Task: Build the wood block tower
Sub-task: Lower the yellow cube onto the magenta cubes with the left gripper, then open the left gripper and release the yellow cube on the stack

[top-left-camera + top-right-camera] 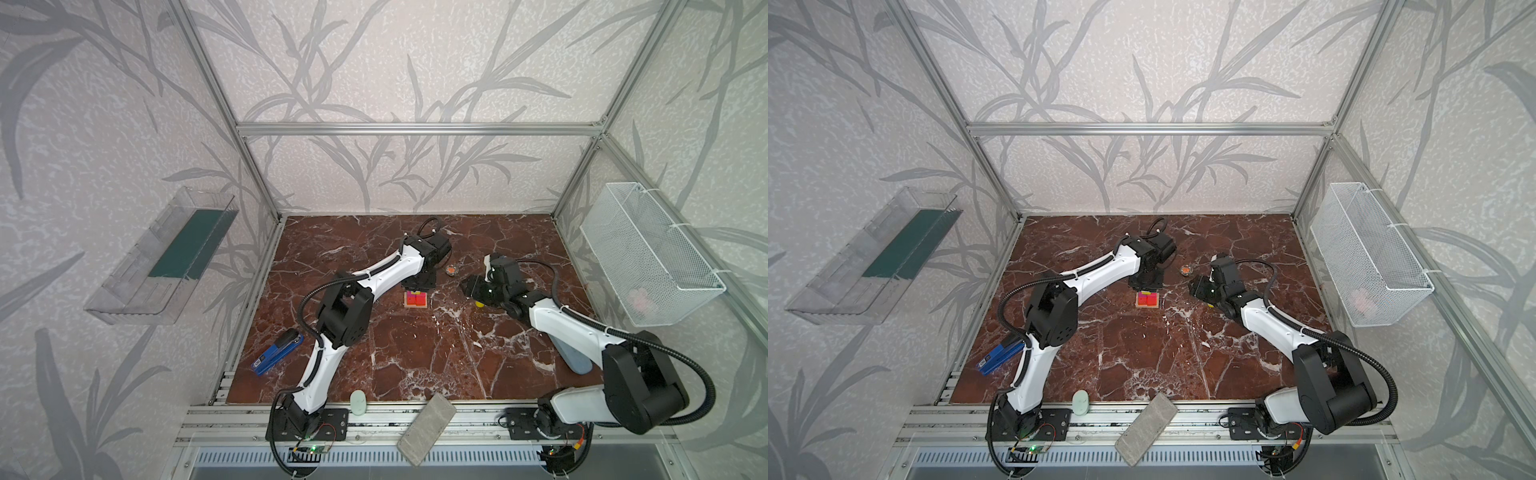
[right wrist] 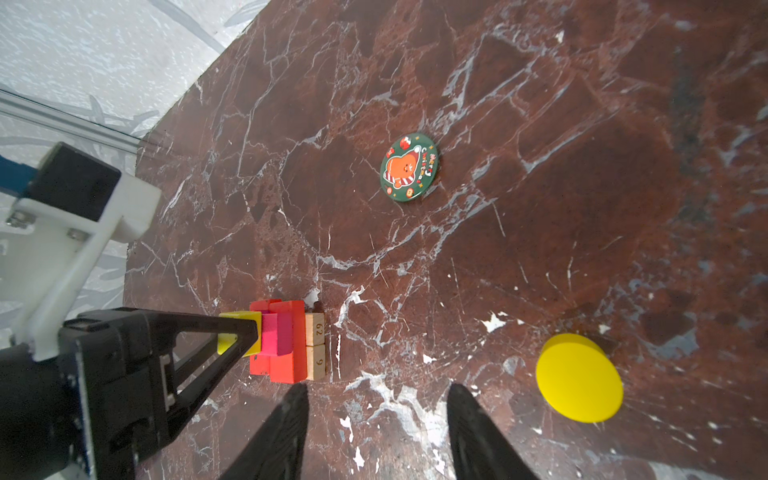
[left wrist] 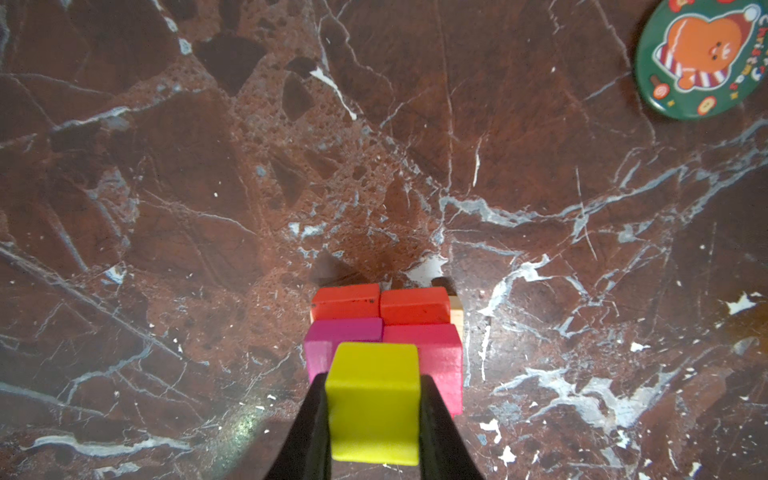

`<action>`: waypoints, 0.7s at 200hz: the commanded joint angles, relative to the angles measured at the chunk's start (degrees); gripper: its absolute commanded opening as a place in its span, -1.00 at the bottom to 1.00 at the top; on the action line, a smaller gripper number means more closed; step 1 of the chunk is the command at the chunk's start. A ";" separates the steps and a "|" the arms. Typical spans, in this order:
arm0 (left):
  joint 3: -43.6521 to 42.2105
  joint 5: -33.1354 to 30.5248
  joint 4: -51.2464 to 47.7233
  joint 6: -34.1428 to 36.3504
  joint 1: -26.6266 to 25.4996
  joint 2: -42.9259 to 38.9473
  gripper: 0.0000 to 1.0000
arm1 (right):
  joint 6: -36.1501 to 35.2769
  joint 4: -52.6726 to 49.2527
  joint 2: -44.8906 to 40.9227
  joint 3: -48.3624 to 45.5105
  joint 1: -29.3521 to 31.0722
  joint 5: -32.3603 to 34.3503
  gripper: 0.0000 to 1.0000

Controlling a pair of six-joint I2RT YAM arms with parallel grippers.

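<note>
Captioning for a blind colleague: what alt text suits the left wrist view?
The left gripper holds a yellow cube over two magenta cubes stacked on red blocks and a tan base, on red-brown marble. A green Christmas badge lies apart.

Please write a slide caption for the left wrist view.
Left gripper holds the yellow cube over the magenta cubes and red blocks.

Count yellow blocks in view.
2. The yellow cube is clamped in the left gripper at the magenta cubes; the yellow cylinder stands on the table beside the right gripper. More may be hidden.
</note>
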 commanded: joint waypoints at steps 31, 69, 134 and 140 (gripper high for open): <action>1.19 -1.22 -2.54 -0.58 0.15 1.14 -0.42 | -0.32 0.71 0.15 -0.67 -0.45 -0.64 0.10; 1.16 -1.14 -2.50 -0.58 0.19 1.24 -0.40 | -0.32 0.73 0.00 -0.67 -0.53 -0.56 0.10; 1.42 -1.10 -2.68 -0.41 0.17 1.23 -0.28 | -0.31 0.80 0.25 -0.67 -0.65 -0.74 0.10; 1.50 -1.10 -2.70 -0.43 0.19 1.17 -0.28 | -0.29 0.80 0.28 -0.68 -0.62 -0.74 0.10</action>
